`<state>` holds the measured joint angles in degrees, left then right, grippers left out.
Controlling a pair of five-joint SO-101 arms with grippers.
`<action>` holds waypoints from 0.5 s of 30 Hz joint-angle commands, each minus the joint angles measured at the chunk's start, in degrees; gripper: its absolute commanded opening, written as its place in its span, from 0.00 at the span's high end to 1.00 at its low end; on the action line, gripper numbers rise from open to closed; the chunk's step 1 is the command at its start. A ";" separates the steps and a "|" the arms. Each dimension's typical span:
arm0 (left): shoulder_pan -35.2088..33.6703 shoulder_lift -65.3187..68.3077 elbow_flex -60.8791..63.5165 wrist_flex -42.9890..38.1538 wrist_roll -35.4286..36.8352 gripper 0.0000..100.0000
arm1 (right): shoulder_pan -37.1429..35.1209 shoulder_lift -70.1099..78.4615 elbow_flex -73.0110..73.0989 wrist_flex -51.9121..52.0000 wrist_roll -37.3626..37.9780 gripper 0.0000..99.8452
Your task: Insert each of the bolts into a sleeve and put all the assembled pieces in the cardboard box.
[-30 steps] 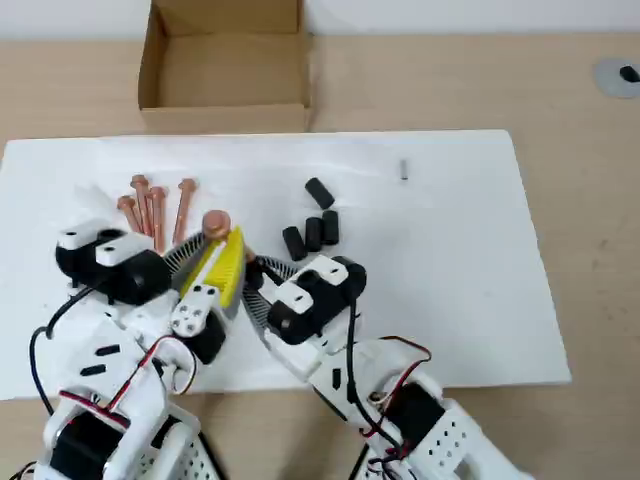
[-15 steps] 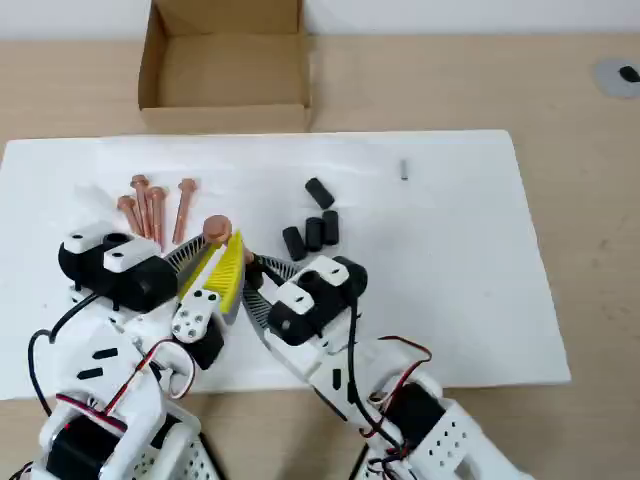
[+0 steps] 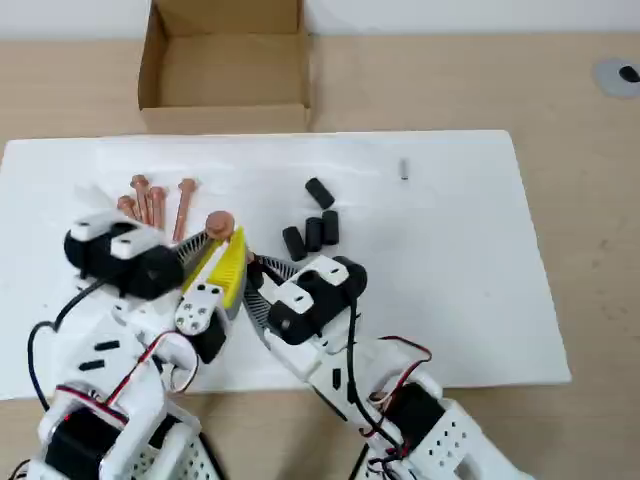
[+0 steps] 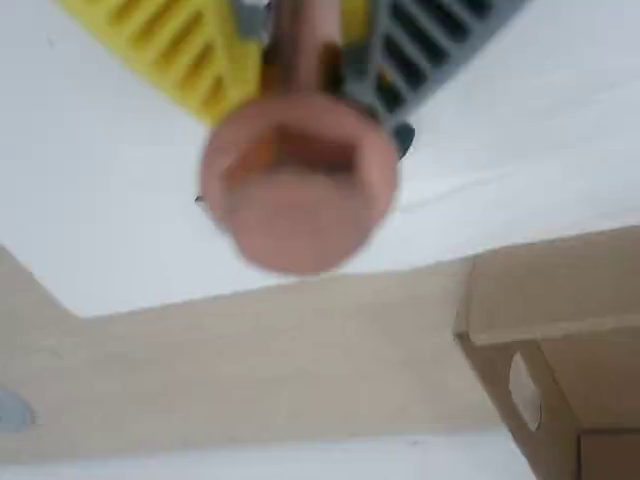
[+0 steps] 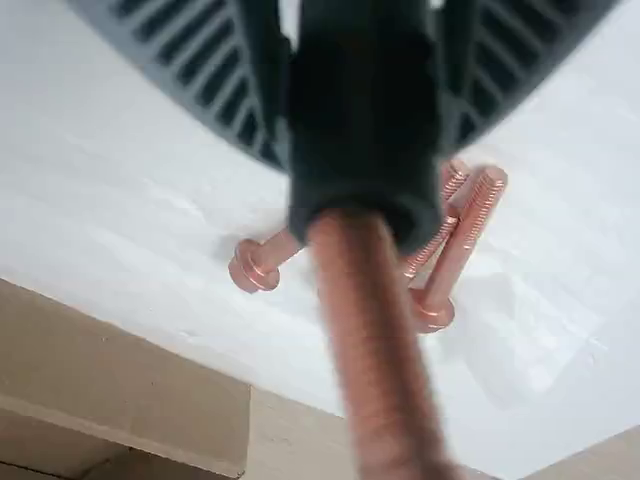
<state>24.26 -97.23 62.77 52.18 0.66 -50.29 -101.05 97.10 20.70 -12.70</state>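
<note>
Right wrist view: right gripper (image 5: 365,60) pinches the sleeve (image 5: 362,150), left gripper (image 4: 300,40) the bolt (image 4: 298,190); any tilt could jam them.

A copper bolt (image 4: 298,185) sits in the left gripper (image 4: 300,45), its shank entering the black sleeve (image 5: 362,110) in the right gripper (image 5: 365,50). Loose bolts (image 3: 150,203) lie beside the left gripper, spare sleeves (image 3: 312,232) just beyond the right; the open cardboard box (image 3: 225,70) stands farther ahead.

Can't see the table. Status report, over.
Left gripper shut on bolt. Right gripper shut on sleeve, bolt shaft in it. Spare bolts, spare sleeves lie toward cardboard box.
</note>
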 commanded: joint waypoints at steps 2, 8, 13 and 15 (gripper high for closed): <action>0.26 4.62 -3.25 0.18 0.18 0.99 | -0.40 -1.36 -0.04 -0.18 -0.18 0.99; 0.26 4.88 -3.52 0.53 -0.09 0.99 | -0.40 -1.36 -0.04 -0.18 -0.18 0.99; 0.26 4.88 -3.52 2.81 0.18 0.99 | -0.40 -1.36 -0.04 -0.18 -0.18 0.99; 0.26 4.79 -3.60 3.96 0.18 0.99 | -0.40 -1.36 -0.04 -0.18 -0.18 0.99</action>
<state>24.70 -92.75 62.24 55.16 0.75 -50.55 -101.23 97.10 20.79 -12.70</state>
